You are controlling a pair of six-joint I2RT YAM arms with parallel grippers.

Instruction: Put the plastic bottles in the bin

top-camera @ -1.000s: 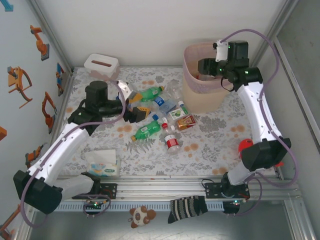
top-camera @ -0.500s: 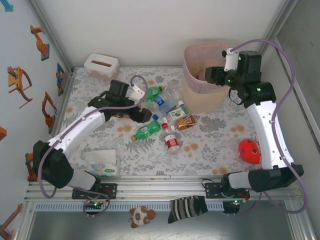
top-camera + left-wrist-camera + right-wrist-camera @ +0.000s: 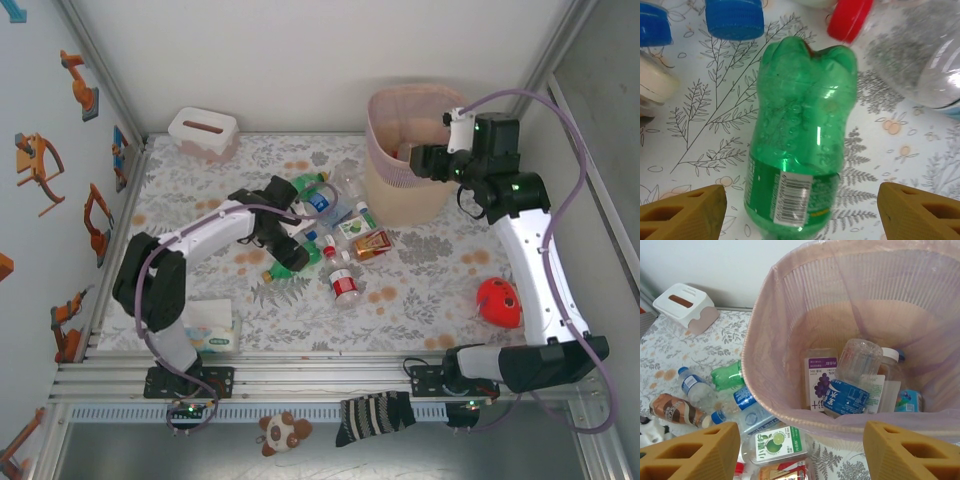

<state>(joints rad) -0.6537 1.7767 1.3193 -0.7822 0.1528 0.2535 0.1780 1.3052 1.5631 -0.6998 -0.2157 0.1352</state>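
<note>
The left tool (image 3: pixel 800 200) hangs open over the floral surface (image 3: pixel 700 115). Its 2 ochre fingertips (image 3: pixel 685 210) stand either side of a green bottle (image 3: pixel 800 130) without touching it. The bottle lies flat with its lobed base toward the top of the left wrist view. Its green label (image 3: pixel 760 190) carries a white barcode panel (image 3: pixel 792 197); the print is too small to read. A blue cap (image 3: pixel 734 17) and a red cap (image 3: pixel 850 20) of neighbouring bottles lie just beyond the base.

The right tool (image 3: pixel 801 440) is open too and holds nothing, above the near rim of the bin (image 3: pixel 790 416). Inside the pink liner (image 3: pixel 790 315) lie several bottles. 1 has a purple label (image 3: pixel 821 371) with white Chinese characters, and 1 has a blue label (image 3: pixel 847 396) in white script. Outside, beside the bin wall, a lime-picture label (image 3: pixel 771 446) also bears Chinese characters.
</note>
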